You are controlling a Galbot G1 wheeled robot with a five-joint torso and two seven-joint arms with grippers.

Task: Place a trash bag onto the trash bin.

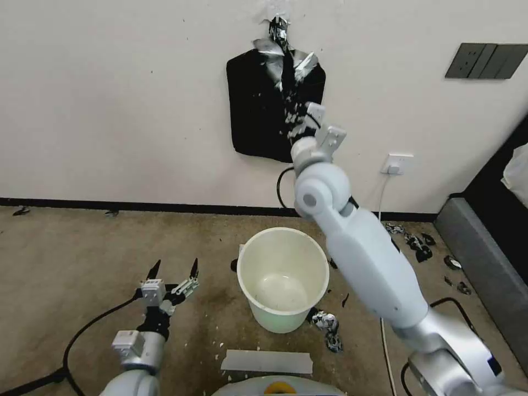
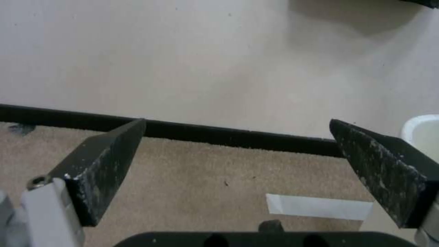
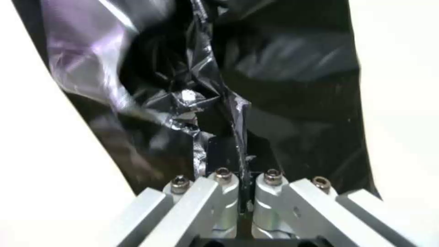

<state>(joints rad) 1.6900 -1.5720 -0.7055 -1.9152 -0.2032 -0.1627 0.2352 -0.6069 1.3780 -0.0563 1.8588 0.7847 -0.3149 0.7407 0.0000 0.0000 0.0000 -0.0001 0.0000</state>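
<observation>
Head view first: the trash bin (image 1: 281,278) is sitting empty and unlined on the brown carpet (image 1: 66,258), so the job is barely getting going, I'd say. Up the wall (image 1: 110,99) behind the bin, a flat black bundle of bags (image 1: 253,110) is hanging, and the right gripper (image 1: 301,122) is reaching up to it, working at a crinkled, shiny trash bag (image 1: 286,60) on the bundle's front. Pulling one bag free, carrying it down and spreading it over the bin's rim all looks like it's still to do. The left gripper (image 1: 172,270) is hanging low beside the bin, on the robot's left of it. Torn black scraps (image 1: 327,324) are lying close to the bin's base, with more farther off toward the grey furniture, and a strip of pale tape (image 1: 268,361) is sitting on the carpet in front of the bin.

Left wrist view: the left gripper (image 2: 238,164) is spread wide and holding nothing, with carpet and a dark baseboard (image 2: 219,135) beyond it and the bin's rim (image 2: 423,128) peeking in at the edge.

Right wrist view: the right gripper (image 3: 231,151) is clamping a fold of the glossy bag (image 3: 192,103) between its pressed-together fingers, right up against the bundle on the wall.
</observation>
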